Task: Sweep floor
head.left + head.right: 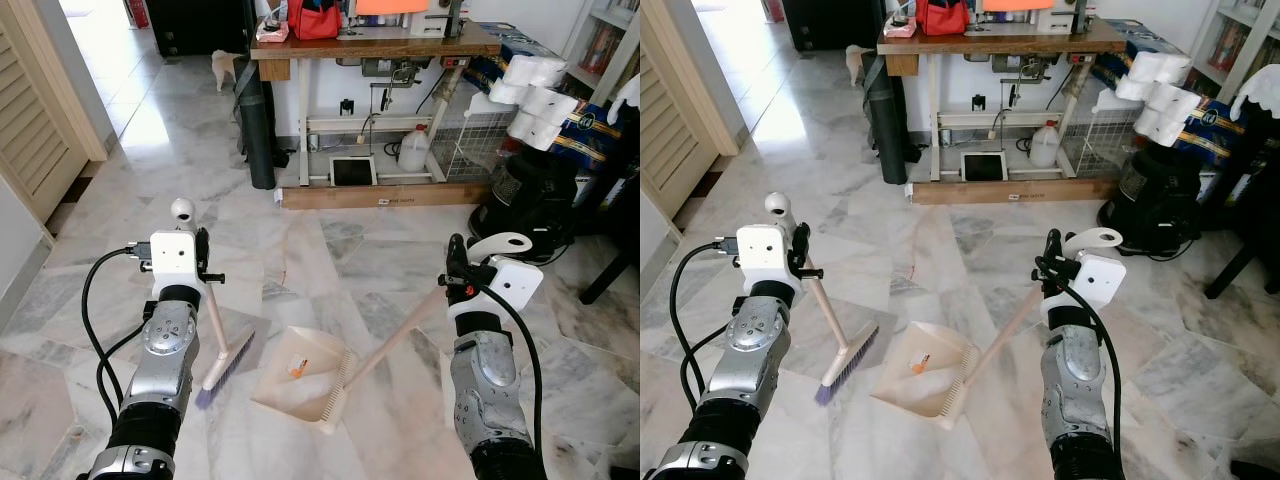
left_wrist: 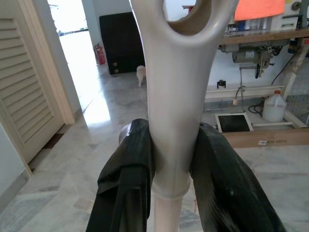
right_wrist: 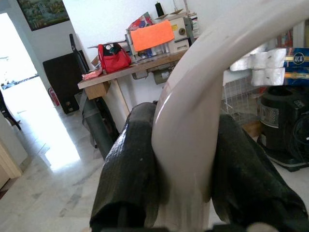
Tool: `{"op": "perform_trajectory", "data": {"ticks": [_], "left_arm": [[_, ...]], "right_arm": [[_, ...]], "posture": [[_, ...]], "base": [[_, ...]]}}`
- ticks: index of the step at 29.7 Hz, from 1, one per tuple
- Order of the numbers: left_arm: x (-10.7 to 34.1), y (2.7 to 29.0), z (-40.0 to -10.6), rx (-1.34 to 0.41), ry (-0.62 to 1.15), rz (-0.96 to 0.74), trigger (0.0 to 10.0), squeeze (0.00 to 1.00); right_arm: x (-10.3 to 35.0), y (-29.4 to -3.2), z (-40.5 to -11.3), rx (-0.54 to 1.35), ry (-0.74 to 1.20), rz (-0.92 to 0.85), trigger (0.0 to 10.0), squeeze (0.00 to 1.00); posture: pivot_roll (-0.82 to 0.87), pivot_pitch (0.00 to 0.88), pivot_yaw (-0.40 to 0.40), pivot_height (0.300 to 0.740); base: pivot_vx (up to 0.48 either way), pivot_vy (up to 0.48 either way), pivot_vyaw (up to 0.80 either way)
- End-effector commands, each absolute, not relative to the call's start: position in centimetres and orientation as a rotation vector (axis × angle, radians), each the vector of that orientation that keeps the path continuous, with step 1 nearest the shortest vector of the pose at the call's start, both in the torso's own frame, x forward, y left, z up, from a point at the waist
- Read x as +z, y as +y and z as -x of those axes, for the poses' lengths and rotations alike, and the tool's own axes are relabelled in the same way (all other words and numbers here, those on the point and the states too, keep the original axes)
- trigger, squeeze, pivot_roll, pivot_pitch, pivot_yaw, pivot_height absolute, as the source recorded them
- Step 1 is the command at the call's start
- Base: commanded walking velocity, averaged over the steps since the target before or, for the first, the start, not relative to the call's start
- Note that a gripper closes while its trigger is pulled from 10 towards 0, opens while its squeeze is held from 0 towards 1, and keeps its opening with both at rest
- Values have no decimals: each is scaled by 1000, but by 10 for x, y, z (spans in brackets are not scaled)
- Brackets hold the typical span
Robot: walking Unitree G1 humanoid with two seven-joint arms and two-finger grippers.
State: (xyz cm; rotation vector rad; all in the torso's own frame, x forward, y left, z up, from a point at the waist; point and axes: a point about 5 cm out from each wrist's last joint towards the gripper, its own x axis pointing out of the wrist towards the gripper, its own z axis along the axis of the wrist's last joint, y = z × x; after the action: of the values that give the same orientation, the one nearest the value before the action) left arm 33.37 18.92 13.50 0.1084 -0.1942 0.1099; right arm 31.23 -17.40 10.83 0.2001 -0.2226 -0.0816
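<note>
Broom (image 1: 222, 352) slants bristles-down on the marble floor (image 1: 330, 250), beside the dustpan (image 1: 300, 375); left gripper (image 2: 169, 159) clamps its handle; right gripper (image 3: 186, 164) clamps the dustpan's handle; an orange scrap (image 1: 296, 368) lies inside

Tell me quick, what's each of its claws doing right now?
Left gripper: closed on the broom handle.
Right gripper: closed on the dustpan handle.

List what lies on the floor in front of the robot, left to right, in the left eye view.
left gripper holding the brush → dustpan with orange scrap inside → dustpan handle → right gripper
</note>
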Motion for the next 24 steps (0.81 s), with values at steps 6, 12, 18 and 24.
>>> {"op": "perform_trajectory", "data": {"ticks": [6,12,18,24], "left_arm": [[150,186,-333,95,-261,-104,10000,0],[150,187,-332,94,-262,-105,10000,0],[150,187,-333,88,-262,-109,10000,0],[148,182,-333,72,-263,-117,10000,0]], "right_arm": [[119,-175,-314,-88,-269,-206,10000,0],[118,-173,-314,-82,-267,-205,10000,0],[117,-172,-313,-85,-267,-208,10000,0],[117,-170,-313,-75,-266,-209,10000,0]], "posture": [[-7,0,24,740],[-3,0,25,740],[-4,0,34,740],[1,0,28,740]], "base": [[0,0,0],[0,0,0],[-171,0,0],[-256,0,0]]}}
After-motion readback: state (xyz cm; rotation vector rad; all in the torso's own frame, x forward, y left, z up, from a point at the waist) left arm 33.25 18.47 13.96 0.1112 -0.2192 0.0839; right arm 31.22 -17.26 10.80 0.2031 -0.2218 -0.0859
